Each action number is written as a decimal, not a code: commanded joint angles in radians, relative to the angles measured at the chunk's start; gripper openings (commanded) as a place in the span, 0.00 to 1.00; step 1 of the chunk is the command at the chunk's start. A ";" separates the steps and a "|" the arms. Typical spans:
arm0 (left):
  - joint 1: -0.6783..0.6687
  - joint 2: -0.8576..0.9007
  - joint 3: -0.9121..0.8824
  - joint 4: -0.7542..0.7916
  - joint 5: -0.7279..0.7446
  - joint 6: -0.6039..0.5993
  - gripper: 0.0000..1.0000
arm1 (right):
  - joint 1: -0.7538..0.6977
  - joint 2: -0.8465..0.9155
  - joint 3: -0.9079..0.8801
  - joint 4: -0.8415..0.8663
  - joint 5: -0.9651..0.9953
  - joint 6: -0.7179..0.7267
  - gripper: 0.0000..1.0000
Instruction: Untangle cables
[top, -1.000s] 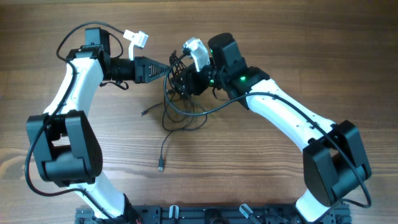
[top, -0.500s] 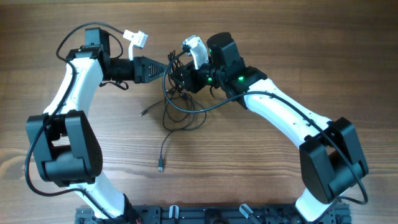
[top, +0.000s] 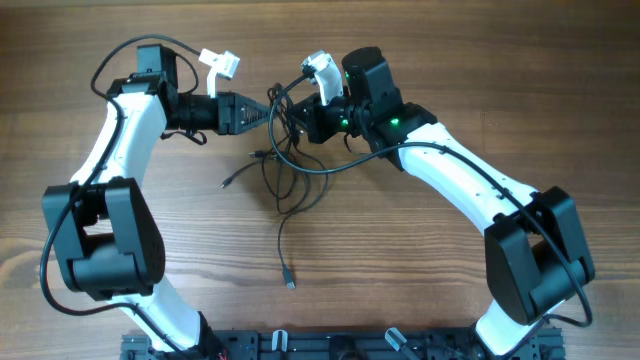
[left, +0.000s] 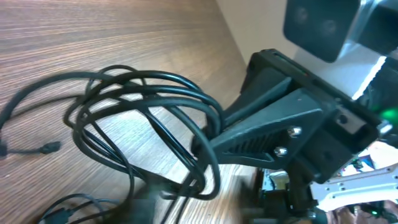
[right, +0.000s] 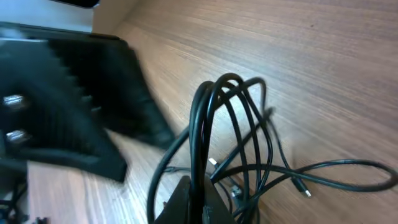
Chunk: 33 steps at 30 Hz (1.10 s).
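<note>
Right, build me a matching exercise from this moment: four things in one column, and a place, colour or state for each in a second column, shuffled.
Column one:
1. right pincer
2. cables
3. loose plug tip
4. table

Column two:
A. brown wood grain
B. lying flat at the end of a long strand, away from the bunch
C. shut, gripping
D. thin black loops, standing up out of the grip

Pairs: 1-C, 2-D, 3-B, 4-A
</note>
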 joint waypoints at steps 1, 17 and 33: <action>0.000 0.006 0.001 0.007 -0.052 0.006 0.80 | -0.003 -0.007 0.005 0.028 -0.038 0.091 0.04; -0.120 0.006 0.001 0.049 -0.122 -0.004 0.54 | -0.008 -0.008 0.005 0.040 0.147 0.388 0.04; -0.139 0.006 0.001 0.086 -0.174 -0.029 0.04 | -0.006 -0.008 0.005 0.023 0.141 0.375 0.04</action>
